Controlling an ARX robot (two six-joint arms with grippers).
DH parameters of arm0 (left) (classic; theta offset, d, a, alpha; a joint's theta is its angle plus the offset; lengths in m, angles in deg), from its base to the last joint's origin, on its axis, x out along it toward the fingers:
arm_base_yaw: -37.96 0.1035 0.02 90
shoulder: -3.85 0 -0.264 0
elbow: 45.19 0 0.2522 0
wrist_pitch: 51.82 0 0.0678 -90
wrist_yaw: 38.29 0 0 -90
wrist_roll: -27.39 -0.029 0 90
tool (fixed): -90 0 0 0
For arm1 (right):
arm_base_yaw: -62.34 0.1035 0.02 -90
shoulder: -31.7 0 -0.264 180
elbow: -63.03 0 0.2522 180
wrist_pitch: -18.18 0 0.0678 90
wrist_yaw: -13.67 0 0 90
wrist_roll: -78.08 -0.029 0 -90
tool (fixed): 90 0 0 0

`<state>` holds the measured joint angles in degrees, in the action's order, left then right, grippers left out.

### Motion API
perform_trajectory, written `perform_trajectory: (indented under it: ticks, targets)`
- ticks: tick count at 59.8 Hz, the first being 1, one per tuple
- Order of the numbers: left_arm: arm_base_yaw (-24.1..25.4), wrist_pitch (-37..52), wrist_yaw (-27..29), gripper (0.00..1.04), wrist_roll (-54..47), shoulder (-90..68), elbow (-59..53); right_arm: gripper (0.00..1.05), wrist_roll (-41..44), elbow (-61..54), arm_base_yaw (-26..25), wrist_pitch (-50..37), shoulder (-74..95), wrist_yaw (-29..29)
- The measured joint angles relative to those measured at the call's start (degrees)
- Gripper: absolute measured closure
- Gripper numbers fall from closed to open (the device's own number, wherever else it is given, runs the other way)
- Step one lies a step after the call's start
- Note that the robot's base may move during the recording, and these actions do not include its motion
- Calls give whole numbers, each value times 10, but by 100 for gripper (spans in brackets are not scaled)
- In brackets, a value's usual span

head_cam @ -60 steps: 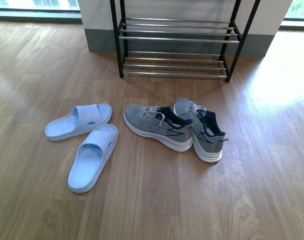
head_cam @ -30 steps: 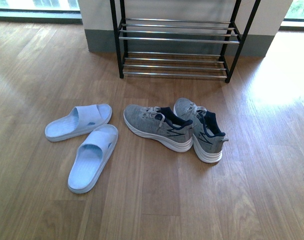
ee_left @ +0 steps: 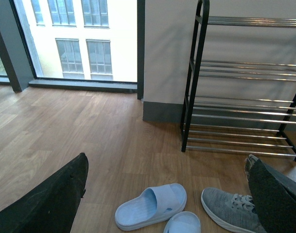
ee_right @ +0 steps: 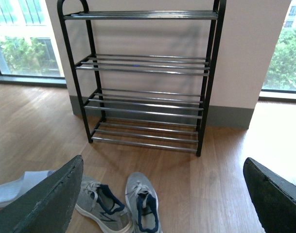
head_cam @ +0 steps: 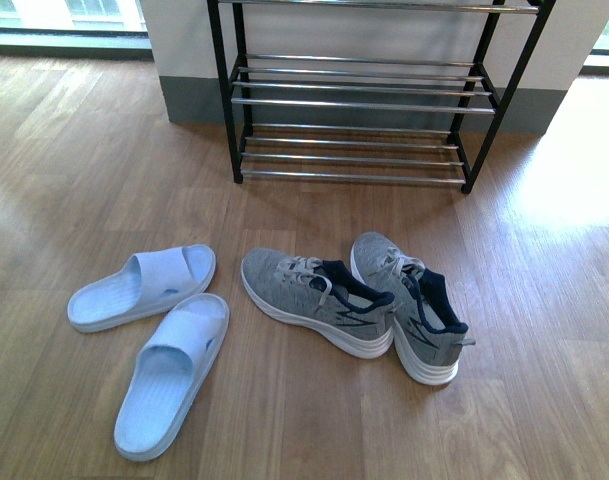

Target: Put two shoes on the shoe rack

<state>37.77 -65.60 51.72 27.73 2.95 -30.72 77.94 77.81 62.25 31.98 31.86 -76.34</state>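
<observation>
Grey sneakers [head_cam: 319, 300] and blue slides [head_cam: 141, 290] sit before the rack [head_cam: 354, 104]; I see my left gripper [ee_left: 166, 162] and right gripper [ee_right: 163, 162] spread wide.

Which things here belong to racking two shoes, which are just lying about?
Job: black-framed shoe rack with chrome rods; pair of grey knit sneakers; pair of pale blue rubber slides (either pair may be meant).
Not the job: tall glass window; grey skirting board.

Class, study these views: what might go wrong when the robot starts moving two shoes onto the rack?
The grey sneakers lie touching, one's heel against the other's side, so lifting one may drag or tip its partner. The shoe rack has tiers of thin rods with gaps; a shoe set down askew might tilt or slip through.
</observation>
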Motion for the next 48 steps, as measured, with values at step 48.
perform_trajectory:
  ticks: [48]
  targets:
    - [0,0,0,9,0,0,0,9,-48,27,18,-1,133,-92]
